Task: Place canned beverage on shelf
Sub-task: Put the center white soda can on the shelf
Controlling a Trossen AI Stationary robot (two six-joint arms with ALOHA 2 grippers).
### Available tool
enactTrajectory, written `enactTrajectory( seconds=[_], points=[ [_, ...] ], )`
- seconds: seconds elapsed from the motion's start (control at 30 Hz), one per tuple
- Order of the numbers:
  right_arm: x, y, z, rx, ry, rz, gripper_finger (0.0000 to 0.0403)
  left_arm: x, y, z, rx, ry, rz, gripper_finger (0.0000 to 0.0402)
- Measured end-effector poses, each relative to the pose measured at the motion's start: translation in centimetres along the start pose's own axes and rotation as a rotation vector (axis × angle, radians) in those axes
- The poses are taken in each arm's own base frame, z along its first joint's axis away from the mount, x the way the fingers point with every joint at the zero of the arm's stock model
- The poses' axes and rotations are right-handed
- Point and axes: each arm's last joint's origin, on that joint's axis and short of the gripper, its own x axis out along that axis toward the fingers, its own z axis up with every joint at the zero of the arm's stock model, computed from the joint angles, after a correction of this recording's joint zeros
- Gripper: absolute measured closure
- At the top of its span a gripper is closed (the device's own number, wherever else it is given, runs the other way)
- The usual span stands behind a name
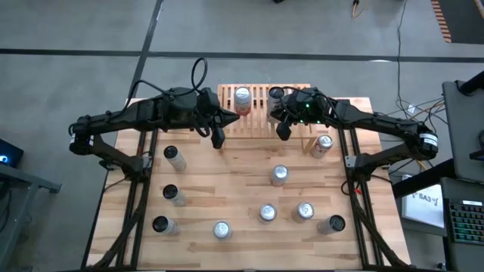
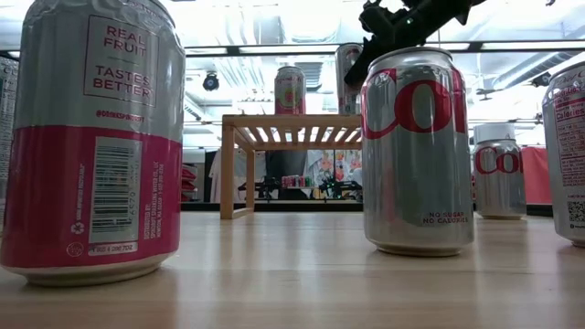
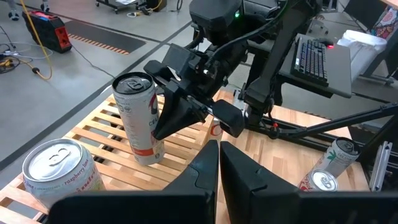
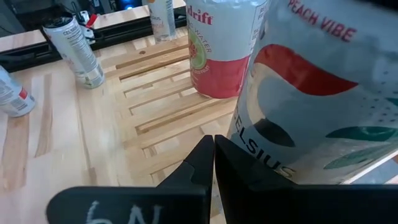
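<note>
1. The shelf (image 1: pixel 261 113) stands at the far edge of the desk (image 1: pixel 242 189), between the two arms. Two cans stand upright on its slats: a pink-labelled can (image 1: pixel 242 99) near the middle and a tall Celsius can (image 1: pixel 277 97) just beside the right arm's wrist.

2. The right gripper (image 1: pixel 283 130) hovers at the shelf's front edge with its fingers pressed together and nothing between them. In the right wrist view the Celsius can (image 4: pixel 311 93) looms just beyond the closed fingertips, standing free on the slats.

3. The left gripper (image 1: pixel 218 138) hangs over the desk just in front of the shelf's left end, fingers likewise closed and empty.

4. The remaining cans stand upright across the desk, all on the near side of both grippers, so either arm would have to turn away from the shelf to reach one.

5. By judgement, the nearest unshelved can to the right gripper is the red-and-silver can (image 1: pixel 324 143) just beside the right arm; for the left gripper it is the slim can (image 1: pixel 174 156), near the left arm.

6. Each can's long axis is vertical, so a side grasp with opened fingers would likely suit.
</note>
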Motion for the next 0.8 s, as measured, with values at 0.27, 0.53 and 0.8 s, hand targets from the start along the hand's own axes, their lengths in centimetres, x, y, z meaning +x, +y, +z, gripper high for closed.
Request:
enactTrajectory(
  seconds=[0.27, 0.53, 0.8],
  points=[
    [0.0, 0.06, -0.14, 0.003, 0.015, 0.021, 0.0394, 0.0, -0.01, 0.0, 0.0, 0.0, -0.001, 0.0402],
    [-0.05, 0.16, -0.61, 0.021, 0.064, 0.051, 0.0394, 0.0, -0.02, 0.0, -0.004, 0.0, -0.001, 0.0402],
    [0.72, -0.01, -0.66, 0.004, 0.062, 0.02, 0.0394, 0.0, 0.01, 0.01, 0.001, -0.003, 0.012, 0.0402]
  ],
)
